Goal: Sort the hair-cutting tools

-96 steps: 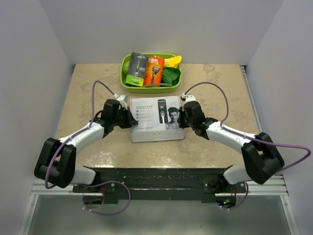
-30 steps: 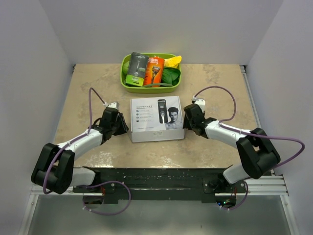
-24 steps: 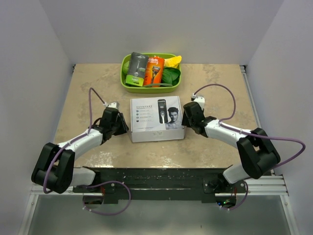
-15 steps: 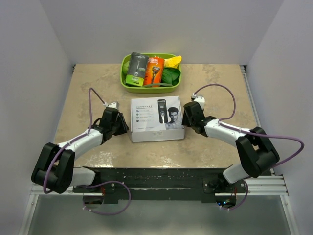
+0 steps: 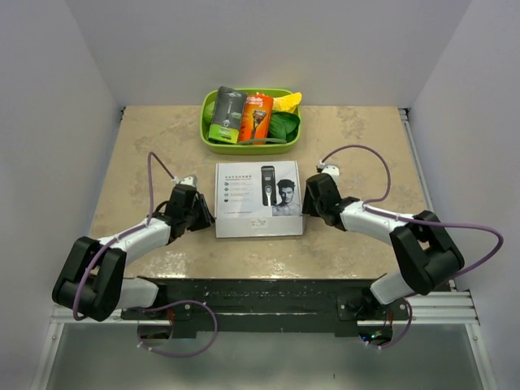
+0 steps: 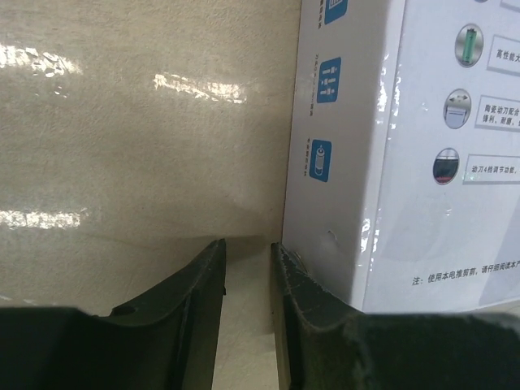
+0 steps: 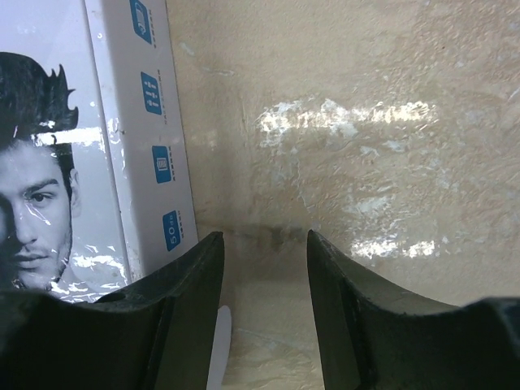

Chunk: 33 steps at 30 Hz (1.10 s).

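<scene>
A white hair-clipper box [image 5: 258, 199] lies flat in the middle of the table, printed with a clipper and a man's face. The clipper itself, the guide comb and the curved piece are out of view. My left gripper [image 5: 201, 218] is low at the box's left side, its jaws a narrow gap apart and empty [image 6: 248, 260]; its right finger [image 6: 309, 292] touches the box [image 6: 382, 162] near the corner. My right gripper [image 5: 307, 199] is at the box's right side, open and empty [image 7: 264, 252], its left finger [image 7: 179, 301] beside the box [image 7: 65, 162].
A green basket [image 5: 248, 149] stands at the back centre, holding a grey-and-green razor package [image 5: 227, 114], an orange razor package [image 5: 255, 118] and green and yellow items. White walls enclose the table on three sides.
Both grippers drew back from the box sides, then the right one came in against the right side. The box has shifted slightly left and toward me. The left gripper has moved a little nearer.
</scene>
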Tool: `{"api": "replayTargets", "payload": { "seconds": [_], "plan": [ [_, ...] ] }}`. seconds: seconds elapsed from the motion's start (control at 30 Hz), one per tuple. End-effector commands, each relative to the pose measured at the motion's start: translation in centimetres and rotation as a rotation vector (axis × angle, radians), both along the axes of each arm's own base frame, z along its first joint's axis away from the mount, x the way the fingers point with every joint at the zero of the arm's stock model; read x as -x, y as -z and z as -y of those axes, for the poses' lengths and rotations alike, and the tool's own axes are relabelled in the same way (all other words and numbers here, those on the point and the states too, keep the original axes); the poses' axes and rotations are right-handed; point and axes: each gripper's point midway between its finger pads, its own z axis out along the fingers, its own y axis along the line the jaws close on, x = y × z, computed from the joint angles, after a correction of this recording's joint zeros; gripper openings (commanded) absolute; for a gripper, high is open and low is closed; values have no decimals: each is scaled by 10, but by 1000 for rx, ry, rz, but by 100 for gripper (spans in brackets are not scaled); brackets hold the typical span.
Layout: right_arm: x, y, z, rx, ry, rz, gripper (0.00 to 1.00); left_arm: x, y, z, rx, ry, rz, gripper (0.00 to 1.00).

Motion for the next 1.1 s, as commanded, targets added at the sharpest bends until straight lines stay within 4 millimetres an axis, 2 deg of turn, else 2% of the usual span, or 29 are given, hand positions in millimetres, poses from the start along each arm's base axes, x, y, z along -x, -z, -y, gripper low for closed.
{"api": "replayTargets", "payload": {
  "seconds": [0.0,0.57,0.93,1.07],
  "plan": [
    [11,6,-17,-61,-67,-44,49,-6,-5,11,56,9,42,33],
    [42,12,-29,-115,-129,-166,48,2,0,24,104,44,14,32],
    [62,25,-29,-127,-124,-218,47,5,-7,31,144,63,23,32],
    [68,30,-35,-161,-128,-244,48,10,-11,35,177,75,24,32]
  ]
}}
